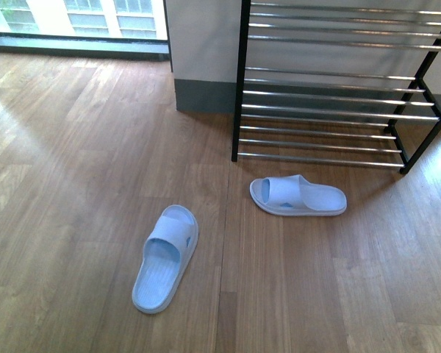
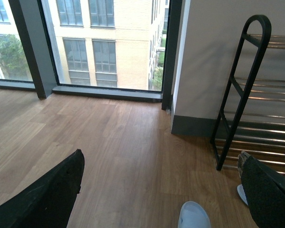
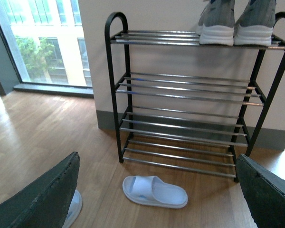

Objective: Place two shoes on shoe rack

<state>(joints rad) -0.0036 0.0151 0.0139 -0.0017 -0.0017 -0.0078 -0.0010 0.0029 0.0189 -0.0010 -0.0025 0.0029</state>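
Observation:
In the right wrist view two grey sneakers with white soles stand side by side on the top shelf of the shoe rack (image 3: 115, 85), one (image 3: 217, 21) to the left of the other (image 3: 254, 21), with only their heel halves in frame. The rack is black-framed with chrome bars and stands against the wall (image 1: 240, 88) (image 2: 242, 90). My right gripper (image 3: 157, 164) is open, high over the floor and facing the rack, holding nothing. My left gripper (image 2: 160, 164) is open and empty too, above the wood floor left of the rack. Neither arm shows in the front view.
Two light blue slippers lie on the wood floor: one (image 1: 298, 196) just in front of the rack's bottom shelf, the other (image 1: 165, 257) further left and nearer me. A grey wall with a dark skirting stands behind the rack. A floor-level window (image 1: 73, 22) is at the far left.

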